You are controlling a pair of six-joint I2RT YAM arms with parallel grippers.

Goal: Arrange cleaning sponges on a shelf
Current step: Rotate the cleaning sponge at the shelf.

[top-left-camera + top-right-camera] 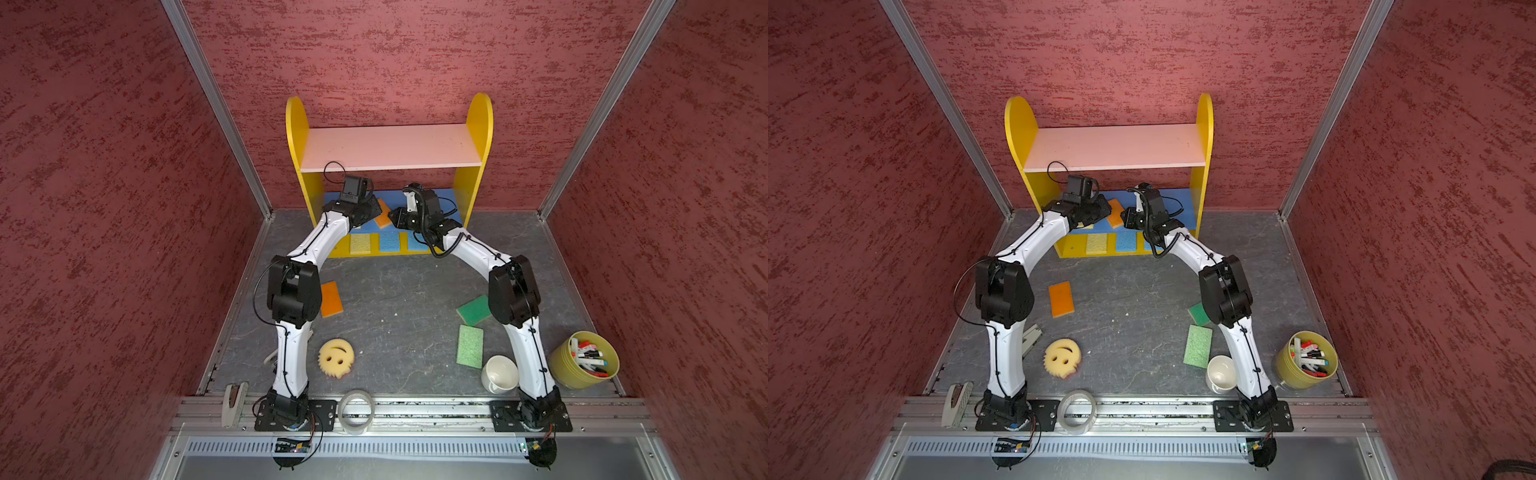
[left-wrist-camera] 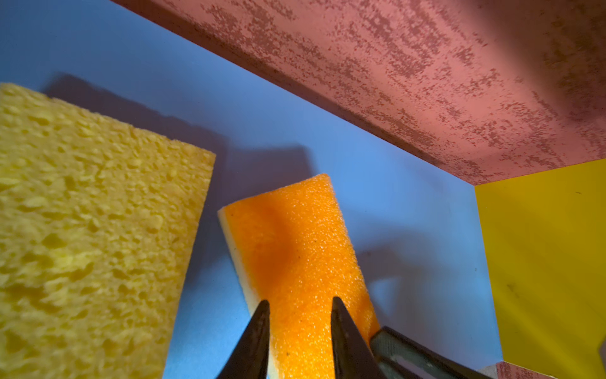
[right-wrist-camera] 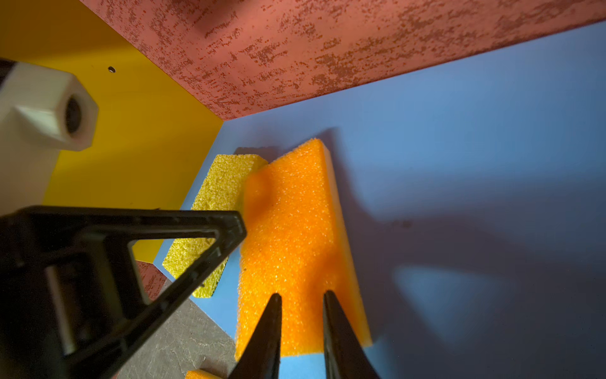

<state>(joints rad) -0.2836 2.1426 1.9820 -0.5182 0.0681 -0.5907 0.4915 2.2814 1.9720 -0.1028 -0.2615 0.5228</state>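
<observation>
While both arms reach into the shelf (image 1: 296, 124), the orange sponge (image 2: 295, 262) lies askew on the blue middle board (image 2: 262, 115), just beside a yellow sponge (image 2: 91, 213) (whether the two touch I cannot tell). The left claw (image 2: 300, 303) and the right claw (image 3: 301, 295) each have their tips over its orange top face, jaws a little parted and clasping nothing. A smiley sponge (image 1: 336, 357) lies well apart on the desk (image 1: 395, 291).
</observation>
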